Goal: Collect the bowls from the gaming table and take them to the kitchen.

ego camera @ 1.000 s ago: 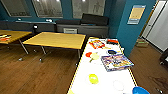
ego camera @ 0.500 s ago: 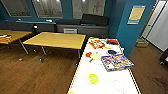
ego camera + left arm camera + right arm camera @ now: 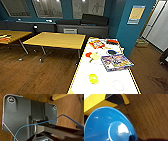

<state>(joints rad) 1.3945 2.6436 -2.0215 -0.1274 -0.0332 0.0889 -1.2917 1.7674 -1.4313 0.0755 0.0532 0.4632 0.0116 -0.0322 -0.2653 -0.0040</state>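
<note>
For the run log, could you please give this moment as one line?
blue bowl close at right wrist | yellow bowl on white table | wood floor

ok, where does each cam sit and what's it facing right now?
Head: high on the robot, facing forward and down at the white gaming table with a yellow-green bowl.
Left wrist: on the left arm, facing the wood floor; the robot's dark plate shows.
Right wrist: on the right arm, close on a blue bowl above floor.
Shared: all three show wood floor.
</note>
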